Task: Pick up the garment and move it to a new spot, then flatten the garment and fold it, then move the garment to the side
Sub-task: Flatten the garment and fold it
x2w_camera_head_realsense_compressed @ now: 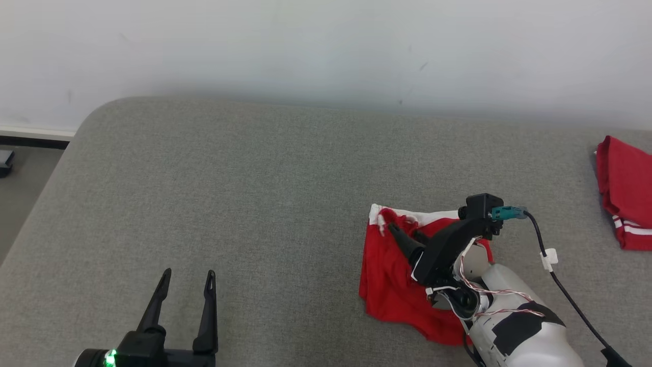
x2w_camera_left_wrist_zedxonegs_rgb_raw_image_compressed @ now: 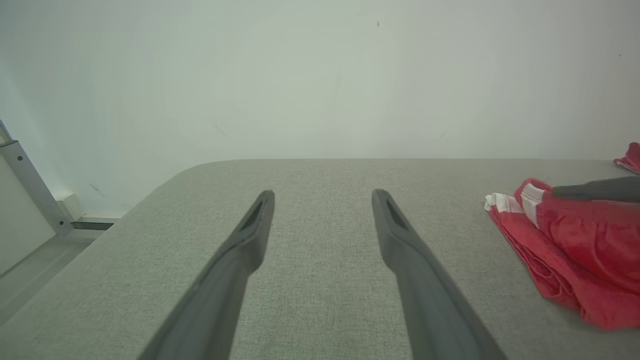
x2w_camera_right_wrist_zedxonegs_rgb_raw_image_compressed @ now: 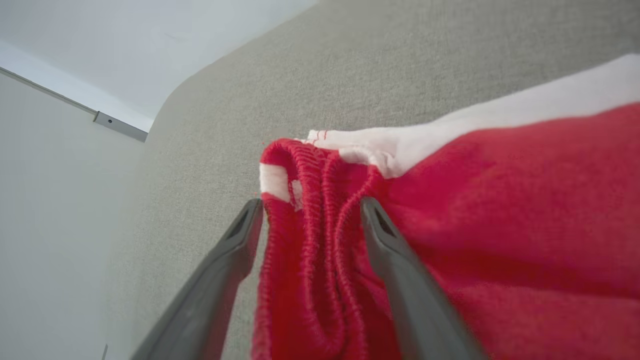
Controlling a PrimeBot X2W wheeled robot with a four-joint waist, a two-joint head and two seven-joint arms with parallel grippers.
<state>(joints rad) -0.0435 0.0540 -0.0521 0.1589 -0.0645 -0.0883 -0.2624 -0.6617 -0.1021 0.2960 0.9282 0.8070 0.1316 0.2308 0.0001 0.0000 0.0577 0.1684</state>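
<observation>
Both grippers spread wide.
At four o'clock, right gripper (x2w_camera_right_wrist_zedxonegs_rgb_raw_image_compressed: 310, 205) straddles waistband of red shorts (x2w_camera_head_realsense_compressed: 387, 290); left gripper (x2w_camera_head_realsense_compressed: 187, 276) hovers at seven.

The garment (x2w_camera_head_realsense_compressed: 387, 285) is red with white trim, the surface (x2w_camera_head_realsense_compressed: 229, 193) plain grey.

From the head, the scene is looked down on from above, the grey padded surface (x2w_camera_head_realsense_compressed: 254, 204) taken in wide and the white wall (x2w_camera_head_realsense_compressed: 326, 46) caught along the top. The left wrist view is set low and almost level over that surface, aimed along the left gripper (x2w_camera_left_wrist_zedxonegs_rgb_raw_image_compressed: 322, 195) toward the wall, with the red garment (x2w_camera_left_wrist_zedxonegs_rgb_raw_image_compressed: 575, 240) seen well off at its right edge. The right wrist view is pushed in close and tilted, aimed along the right gripper (x2w_camera_right_wrist_zedxonegs_rgb_raw_image_compressed: 310, 202) straight at the garment's ribbed edge. Garment, surface and wall are shared by all three views
</observation>
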